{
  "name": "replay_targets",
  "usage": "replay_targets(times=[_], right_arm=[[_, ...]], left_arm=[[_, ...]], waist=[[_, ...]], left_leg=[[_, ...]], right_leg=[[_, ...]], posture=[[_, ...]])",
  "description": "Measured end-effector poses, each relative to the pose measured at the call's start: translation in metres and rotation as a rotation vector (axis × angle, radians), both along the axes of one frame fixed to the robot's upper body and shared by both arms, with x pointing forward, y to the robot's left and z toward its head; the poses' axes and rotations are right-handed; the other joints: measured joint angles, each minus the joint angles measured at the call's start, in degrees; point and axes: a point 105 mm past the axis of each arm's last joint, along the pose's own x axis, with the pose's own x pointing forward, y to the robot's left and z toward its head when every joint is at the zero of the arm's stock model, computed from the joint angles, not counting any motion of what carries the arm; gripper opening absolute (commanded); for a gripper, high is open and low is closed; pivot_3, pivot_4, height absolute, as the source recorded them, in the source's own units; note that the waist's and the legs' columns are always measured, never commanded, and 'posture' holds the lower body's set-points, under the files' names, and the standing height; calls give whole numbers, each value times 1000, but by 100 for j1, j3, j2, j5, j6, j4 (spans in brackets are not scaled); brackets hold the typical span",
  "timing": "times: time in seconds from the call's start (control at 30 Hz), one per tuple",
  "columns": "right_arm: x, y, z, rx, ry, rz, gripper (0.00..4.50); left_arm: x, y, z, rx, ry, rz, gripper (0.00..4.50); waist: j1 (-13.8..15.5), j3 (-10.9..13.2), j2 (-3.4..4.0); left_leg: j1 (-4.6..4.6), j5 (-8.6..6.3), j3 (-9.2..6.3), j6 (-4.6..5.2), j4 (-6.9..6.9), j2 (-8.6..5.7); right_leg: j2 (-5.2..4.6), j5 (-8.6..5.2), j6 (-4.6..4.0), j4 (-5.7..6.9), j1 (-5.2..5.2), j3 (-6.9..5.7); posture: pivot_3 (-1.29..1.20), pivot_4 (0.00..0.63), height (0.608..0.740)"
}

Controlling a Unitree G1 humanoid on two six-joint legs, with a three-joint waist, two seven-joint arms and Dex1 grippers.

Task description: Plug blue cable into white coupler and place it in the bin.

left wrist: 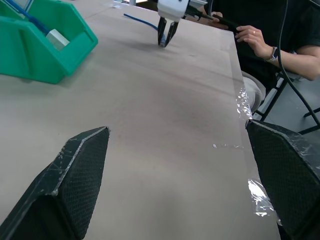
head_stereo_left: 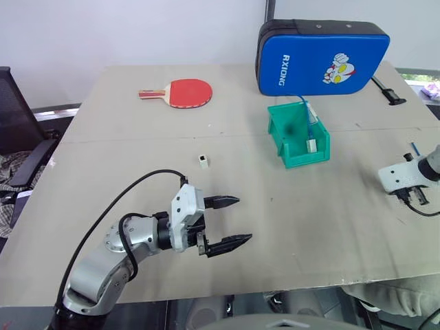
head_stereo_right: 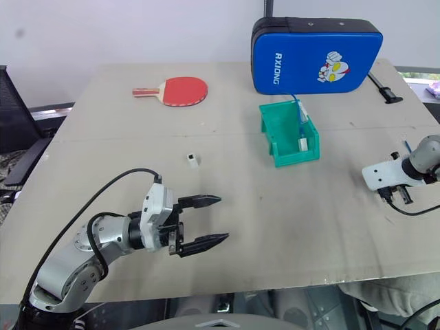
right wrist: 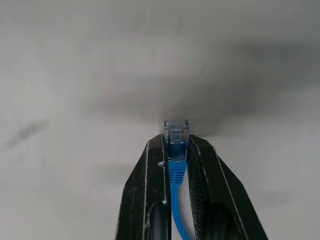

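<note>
The right hand (right wrist: 176, 150) points down at the worktop (head_stereo_left: 275, 220) near its right edge, its fingers clamped on the blue cable (right wrist: 176, 165) just behind the clear plug. The left hand (head_stereo_left: 227, 221) hovers with its fingers spread wide and nothing between them. The white coupler (head_stereo_left: 203, 161) sits alone mid-worktop. The green bin (head_stereo_left: 289, 137) seems to hold another cable and coupler.

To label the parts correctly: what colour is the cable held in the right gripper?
Bright blue, with a clear plug tip; the blue cable shows best in the right wrist view.
</note>
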Motion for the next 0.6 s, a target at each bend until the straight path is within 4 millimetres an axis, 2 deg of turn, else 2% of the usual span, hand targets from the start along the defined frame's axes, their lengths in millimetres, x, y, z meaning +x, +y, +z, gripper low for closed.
replay_targets(times=[0.07, 0.1, 0.13, 0.17, 0.2, 0.27, 0.37, 0.4, 0.47, 0.53, 0.57, 0.6], right_arm=[[-1, 39, 9, 134, 12, 15, 41], [-1, 69, 16, 209, 12, 46, 41], [-3, 85, 20, 249, 15, 60, 41], [-8, 119, 27, 318, 17, 114, 41], [-7, 136, 28, 343, 16, 122, 41], [-7, 170, 23, 378, 23, 149, 41], [-8, 205, -1, 386, 58, 159, 41], [-4, 216, -10, 376, 57, 161, 413], [1, 227, -13, 381, 34, 177, 1186], [7, 229, -12, 411, 3, 156, 2112], [9, 228, -11, 445, -10, 129, 2837], [9, 225, -10, 495, -10, 90, 3233]], left_arm=[[1, 1, 0, 0, -4, 6, 4500], [4, 2, -1, 5, -7, 16, 4500], [5, 3, -2, 11, -15, 26, 4500], [10, 6, -4, 24, -26, 47, 4500], [12, 8, -5, 32, -40, 63, 4500], [18, 11, -7, 46, -58, 88, 4500], [24, 15, -9, 72, -87, 104, 4500], [28, 17, -10, 95, -95, 116, 4500], [35, 21, -13, 142, -110, 147, 4500], [39, 24, -15, 168, -106, 156, 4500], [41, 24, -17, 172, -97, 154, 4500], [41, 22, -18, 175, -91, 146, 4500]], waist=[[-21, -1, 8], [-27, -1, 9], [-23, 0, 11], [10, 0, 11], [21, -1, 10], [36, -1, 9], [82, -1, 10], [81, -1, 9], [69, -6, 2], [49, -15, -12], [38, -15, -13], [35, -15, -13]], left_leg=[[1, 0, -5, 0, -2, 15], [2, 0, -5, 0, -2, 26], [-1, 0, -11, 0, -2, 30], [-5, 0, -25, -1, -2, 35], [-4, 0, -31, -2, -2, 36], [-8, 1, -33, -3, -2, 37], [-18, 3, -29, -6, 0, 28], [-19, 3, -21, -6, 1, 24], [-16, 3, -14, -6, 1, 14], [-16, 3, -12, -6, 1, 11], [-16, 2, -12, -6, 0, 10], [-17, 2, -13, -6, 0, 9]], right_leg=[[6, 2, -1, 7, -3, -3], [8, 7, -3, 9, -5, -4], [11, 9, -5, 9, -8, -13], [25, 10, -9, 9, -9, -27], [29, 7, -13, 8, -7, -32], [31, 9, -17, 7, -9, -35], [22, 10, -20, 4, -13, -34], [19, 10, -20, 0, -12, -31], [10, 11, -19, -2, -10, -25], [5, 11, -18, -4, -8, -25], [2, 11, -18, -4, -9, -25], [0, 11, -18, -4, -9, -26]], posture=[[0, 150, 731], [0, 150, 731], [0, 150, 731], [0, 150, 731], [0, 150, 731], [0, 150, 731], [0, 150, 731], [0, 150, 731], [0, 150, 731], [0, 150, 731], [0, 150, 731], [0, 150, 731]])
